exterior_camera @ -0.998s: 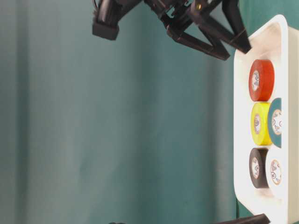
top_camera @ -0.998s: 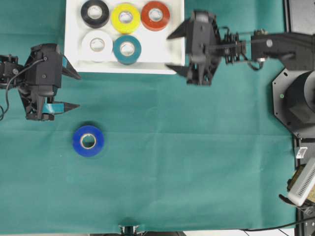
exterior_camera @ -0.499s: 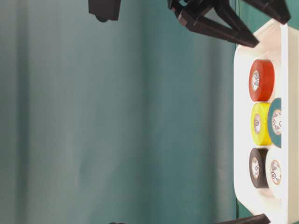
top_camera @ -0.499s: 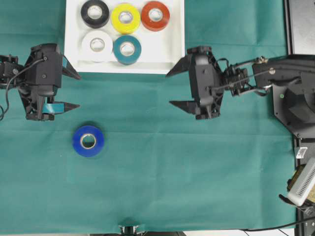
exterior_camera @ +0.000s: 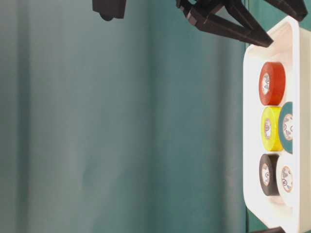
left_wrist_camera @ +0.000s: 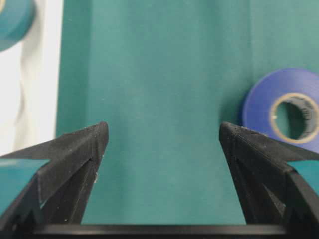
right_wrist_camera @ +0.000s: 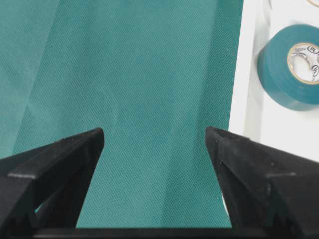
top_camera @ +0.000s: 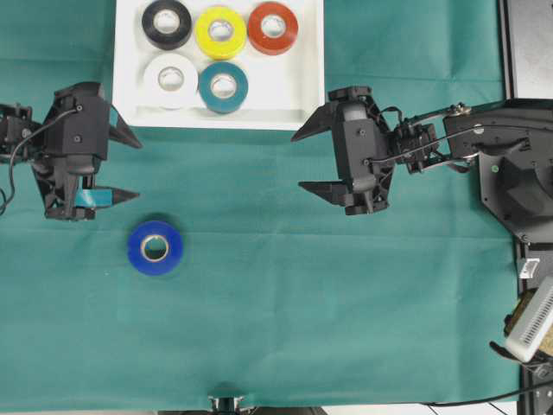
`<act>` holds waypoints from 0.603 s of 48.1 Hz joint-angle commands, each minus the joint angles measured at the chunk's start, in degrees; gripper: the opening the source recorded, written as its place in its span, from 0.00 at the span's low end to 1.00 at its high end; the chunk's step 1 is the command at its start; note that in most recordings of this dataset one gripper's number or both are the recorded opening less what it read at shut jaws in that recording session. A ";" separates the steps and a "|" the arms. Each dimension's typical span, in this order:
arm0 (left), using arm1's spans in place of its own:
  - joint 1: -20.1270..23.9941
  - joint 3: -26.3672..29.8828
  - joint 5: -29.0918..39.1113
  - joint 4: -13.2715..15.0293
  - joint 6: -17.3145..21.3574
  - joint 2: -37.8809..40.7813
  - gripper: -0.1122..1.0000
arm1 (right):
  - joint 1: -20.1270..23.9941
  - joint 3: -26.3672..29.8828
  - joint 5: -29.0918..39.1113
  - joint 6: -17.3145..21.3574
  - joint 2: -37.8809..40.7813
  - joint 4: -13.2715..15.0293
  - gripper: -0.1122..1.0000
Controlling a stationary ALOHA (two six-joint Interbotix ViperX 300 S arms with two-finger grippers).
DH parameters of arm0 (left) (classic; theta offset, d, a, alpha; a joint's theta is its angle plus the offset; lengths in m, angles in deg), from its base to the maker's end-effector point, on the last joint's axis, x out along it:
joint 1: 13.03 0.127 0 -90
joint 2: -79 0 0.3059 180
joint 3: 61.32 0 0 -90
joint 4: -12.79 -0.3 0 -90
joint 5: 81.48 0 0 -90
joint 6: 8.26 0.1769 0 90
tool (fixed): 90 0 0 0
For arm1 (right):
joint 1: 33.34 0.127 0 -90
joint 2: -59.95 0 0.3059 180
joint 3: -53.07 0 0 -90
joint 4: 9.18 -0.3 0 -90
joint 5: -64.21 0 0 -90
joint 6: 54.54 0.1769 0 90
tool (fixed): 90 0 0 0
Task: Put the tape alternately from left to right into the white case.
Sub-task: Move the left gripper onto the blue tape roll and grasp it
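Just near-side and slightly right of the left gripper [top_camera: 123,169] lies the blue roll [top_camera: 155,247], the only tape not yet in the white case [top_camera: 304,86]. It lies flat on the green cloth [top_camera: 285,303] with its hole facing up, so as a ring it offers no long axis to line up with. In the left wrist view the blue roll [left_wrist_camera: 285,108] sits beside the right-hand fingertip, outside the gap between the jaws, so I judge the gripper must shift toward the near side to straddle it. Both pairs of jaws stand wide and hold nothing. The left gripper is much the nearer; the right gripper [top_camera: 308,161] hangs well apart, over bare cloth just below the case's near right corner. Inside the case, black [top_camera: 167,22], yellow [top_camera: 220,31] and red-orange [top_camera: 273,27] fill the far row, with white [top_camera: 170,79] and teal [top_camera: 224,86] in the near row, leaving a space to teal's right.

Compared with a second ago, the right gripper has pulled off the case's right edge toward the near side. The left gripper has barely shifted, and the rolls lie where they were.
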 commanded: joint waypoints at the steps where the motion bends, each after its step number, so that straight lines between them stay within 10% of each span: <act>1: -1.93 1.05 -0.26 0.09 -1.49 -0.35 0.99 | 0.18 0.44 -0.18 0.09 -1.05 0.18 0.88; 18: -9.23 1.32 -0.26 0.09 -15.12 -0.18 0.99 | 0.18 0.44 -0.18 0.09 -1.05 0.18 0.88; 29: -10.02 1.32 -0.35 0.09 -16.00 -0.09 0.99 | 0.18 0.44 -0.18 0.09 -1.05 0.18 0.88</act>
